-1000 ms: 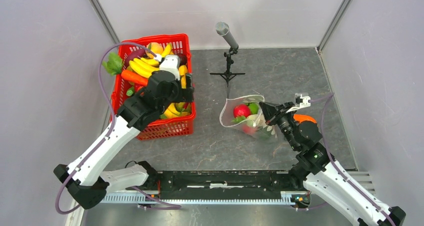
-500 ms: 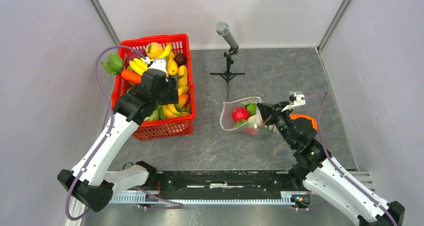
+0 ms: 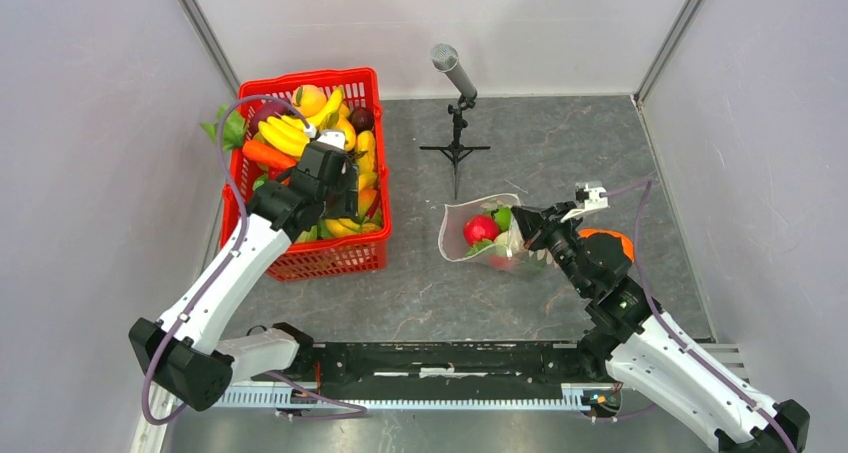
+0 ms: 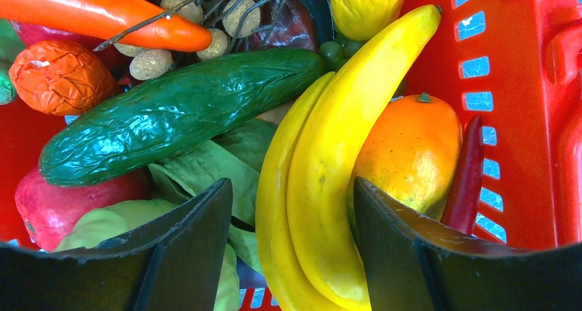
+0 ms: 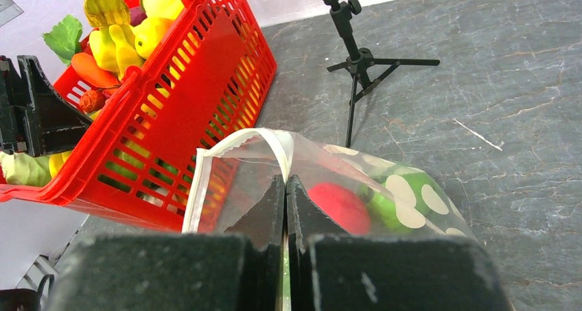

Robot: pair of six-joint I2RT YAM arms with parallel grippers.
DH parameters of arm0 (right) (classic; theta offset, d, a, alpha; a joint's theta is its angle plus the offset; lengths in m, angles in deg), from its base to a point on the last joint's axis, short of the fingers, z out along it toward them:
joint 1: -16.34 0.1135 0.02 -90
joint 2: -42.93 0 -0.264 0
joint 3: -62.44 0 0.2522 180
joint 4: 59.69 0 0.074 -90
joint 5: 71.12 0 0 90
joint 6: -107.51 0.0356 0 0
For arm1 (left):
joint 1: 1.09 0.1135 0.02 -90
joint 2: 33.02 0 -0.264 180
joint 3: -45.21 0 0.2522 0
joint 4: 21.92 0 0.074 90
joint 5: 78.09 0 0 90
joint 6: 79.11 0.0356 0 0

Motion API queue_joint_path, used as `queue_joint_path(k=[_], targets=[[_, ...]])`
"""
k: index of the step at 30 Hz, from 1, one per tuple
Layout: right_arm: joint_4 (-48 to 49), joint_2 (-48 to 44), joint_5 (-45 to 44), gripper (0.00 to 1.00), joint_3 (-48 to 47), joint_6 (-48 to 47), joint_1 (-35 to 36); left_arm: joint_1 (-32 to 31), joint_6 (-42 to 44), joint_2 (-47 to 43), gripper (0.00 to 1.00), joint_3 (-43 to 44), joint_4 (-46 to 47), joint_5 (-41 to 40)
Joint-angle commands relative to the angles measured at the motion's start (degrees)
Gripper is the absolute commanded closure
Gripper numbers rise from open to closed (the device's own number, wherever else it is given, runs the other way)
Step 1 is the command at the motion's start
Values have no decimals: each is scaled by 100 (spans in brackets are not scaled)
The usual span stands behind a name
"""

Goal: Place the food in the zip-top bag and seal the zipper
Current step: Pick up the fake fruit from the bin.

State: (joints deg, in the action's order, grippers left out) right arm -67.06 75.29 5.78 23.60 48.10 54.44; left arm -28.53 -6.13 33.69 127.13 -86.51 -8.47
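Our left gripper (image 4: 289, 187) sits low in the basket (image 3: 330, 256), jaws spread either side of two bananas (image 4: 329, 153), not yet clamped. A mango (image 4: 412, 146) crowds one finger, leaves (image 4: 206, 170) and a cucumber (image 4: 171, 112) the other. Our right gripper (image 5: 285, 187) is clenched on the bag (image 5: 226, 180) at its zipper (image 5: 237, 141), mouth facing the basket. The bag hangs from that gripper right of the basket, with a red fruit (image 5: 340, 204) and a green piece (image 5: 398, 201) inside. A microphone stand (image 3: 457, 123) rises behind it.
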Motion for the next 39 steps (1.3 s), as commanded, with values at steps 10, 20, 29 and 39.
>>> queue_joint_path(k=[10, 20, 29, 39], targets=[[75, -76, -50, 99, -208, 14, -5, 37, 128, -276, 65, -31, 315, -628], [64, -55, -50, 99, -221, 4, -6, 72, -45, -1174, 71, -100, 746, -1640], [140, 11, 50, 99, -225, 13, -5, 71, -81, -1569, 72, -198, 1186, -771], [213, -8, 90, 99, -225, -8, -9, 72, -3, -1558, 75, -112, 1998, 2608]])
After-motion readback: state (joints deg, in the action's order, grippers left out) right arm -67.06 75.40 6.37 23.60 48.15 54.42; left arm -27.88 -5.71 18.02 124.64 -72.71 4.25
